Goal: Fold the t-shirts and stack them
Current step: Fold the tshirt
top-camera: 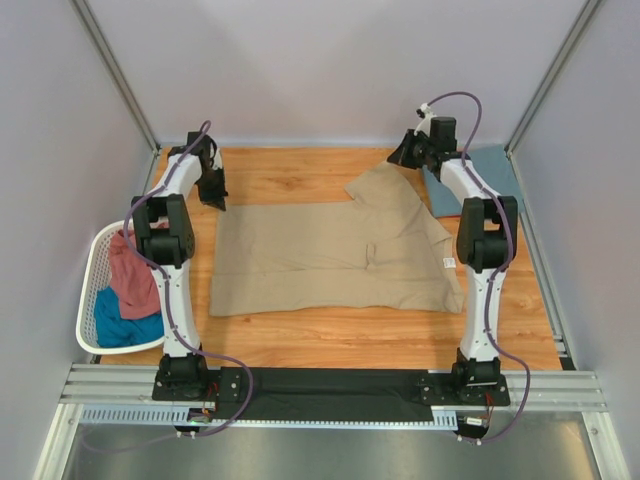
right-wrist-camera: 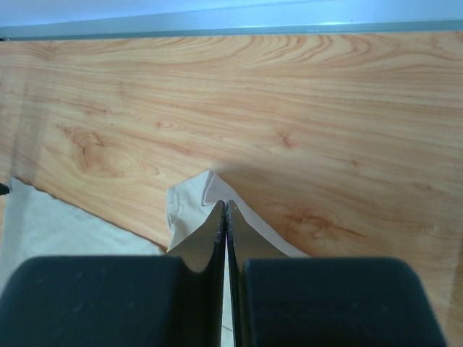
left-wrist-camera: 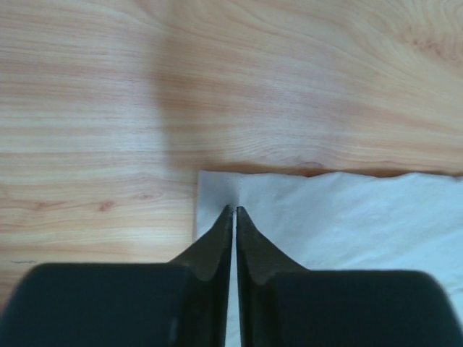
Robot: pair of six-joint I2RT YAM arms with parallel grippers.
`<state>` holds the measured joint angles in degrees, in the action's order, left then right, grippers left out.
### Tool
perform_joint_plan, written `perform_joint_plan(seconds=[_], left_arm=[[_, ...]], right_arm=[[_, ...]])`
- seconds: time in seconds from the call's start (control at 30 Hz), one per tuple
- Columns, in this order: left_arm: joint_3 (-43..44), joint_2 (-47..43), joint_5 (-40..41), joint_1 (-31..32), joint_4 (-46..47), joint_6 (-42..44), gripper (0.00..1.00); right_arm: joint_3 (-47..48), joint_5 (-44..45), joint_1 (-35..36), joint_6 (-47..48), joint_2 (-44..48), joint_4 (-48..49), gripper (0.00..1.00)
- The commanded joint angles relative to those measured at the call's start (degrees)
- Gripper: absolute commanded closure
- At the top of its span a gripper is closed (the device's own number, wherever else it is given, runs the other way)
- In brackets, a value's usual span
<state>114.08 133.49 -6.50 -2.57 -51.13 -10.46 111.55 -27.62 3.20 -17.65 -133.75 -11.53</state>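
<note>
Tan t-shirt [top-camera: 320,255], its white label [top-camera: 449,263] unreadable, is pinched at corners by left gripper [left-wrist-camera: 235,210] and right gripper [right-wrist-camera: 224,204].

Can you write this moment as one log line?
left jaws: shut on tan shirt corner; right jaws: shut on same shirt; basket: pink shirt, teal shirt

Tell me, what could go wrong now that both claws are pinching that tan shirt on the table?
1. The left claw grips the tan t-shirt only near its corner, so the cloth might slip out when lifted.
2. The right claw holds just a small bunched bit of cloth, so the shirt could fold crooked.
3. The right arm works close to the folded blue shirt, so a swing might knock it askew.
</note>
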Motion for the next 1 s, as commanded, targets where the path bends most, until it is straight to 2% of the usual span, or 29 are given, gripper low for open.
perform_joint_plan(seconds=[0.0,0.17,0.37,0.4,0.43,0.53,0.83,0.97], left_arm=[[1.2,-1.7,-1.2,0.3,0.2,0.7,0.98],[-1.4,-5.8,-2.5,0.4,1.2,-0.2,1.0],[-2.2,-6.8,1.7,0.4,0.6,-1.0,1.0],[-2.1,-6.8,2.4,0.3,0.6,-1.0,0.95],[-2.0,-6.6,3.1,0.2,0.8,-0.9,0.81],[-1.5,-5.7,4.6,0.2,1.0,0.0,0.68],[0.9,-0.5,6.3,-0.2,0.9,1.6,0.6],[1.1,1.1,2.6,-0.2,1.7,1.8,0.59]], right_arm=[[-1.6,0.1,-0.1,2.0,5.6,2.2,1.0],[-6.7,1.7,-0.5,2.7,10.1,2.2,1.0],[-10.5,1.3,-1.2,3.2,14.0,2.0,1.0],[-10.9,0.6,-1.2,3.2,14.2,2.0,1.0],[-11.0,0.4,-1.3,3.1,14.4,2.0,1.0],[-11.4,-0.1,-1.2,2.8,14.4,2.4,1.0],[-11.3,-0.6,-1.2,2.6,13.4,2.9,1.0],[-11.4,0.0,-1.1,3.4,13.4,2.7,1.0]])
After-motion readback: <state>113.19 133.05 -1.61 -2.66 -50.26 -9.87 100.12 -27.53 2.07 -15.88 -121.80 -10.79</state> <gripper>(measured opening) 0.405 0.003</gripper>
